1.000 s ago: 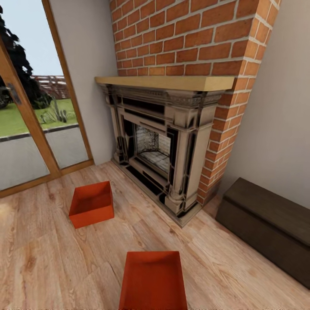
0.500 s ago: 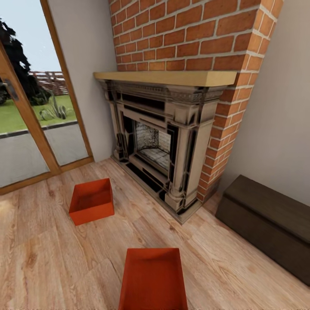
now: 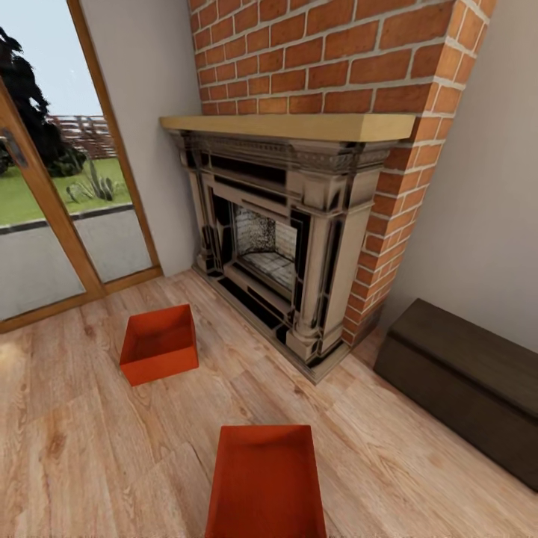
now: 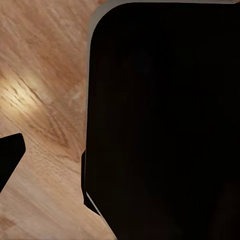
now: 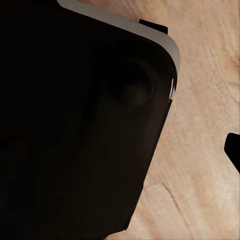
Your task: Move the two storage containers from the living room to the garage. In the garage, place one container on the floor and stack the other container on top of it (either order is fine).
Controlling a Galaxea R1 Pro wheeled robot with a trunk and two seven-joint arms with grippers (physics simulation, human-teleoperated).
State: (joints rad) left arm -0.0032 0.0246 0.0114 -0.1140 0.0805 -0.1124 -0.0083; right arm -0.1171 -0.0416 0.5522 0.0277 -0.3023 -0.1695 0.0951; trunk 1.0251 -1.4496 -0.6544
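Orange-red is the colour of both storage containers, and both sit on the light wood-plank floor (image 3: 67,463) of the living room, not yet carried anywhere. The nearer container (image 3: 267,478) lies at the bottom of the head view, directly in front of the robot, open side up, its near end cut off by the frame edge. The farther container (image 3: 158,345) sits to the left and beyond it, well apart, between the glass doors (image 3: 45,209) and the ornate fireplace (image 3: 276,232). A dark brown chest (image 3: 463,381) stands against the beige wall to the right of the red brick.

Each wrist view shows a large dark shape, seemingly part of the robot's own body, over wood planks, with a small dark tip at one edge. Whether either claw is apart or together cannot be told.

Risks, as a judgement: the nearer container is so close that rolling forward could push or tip it. Its thin walls may slip or tilt in a one-sided grip. Reaching for the farther box could bring the base near the fireplace hearth.
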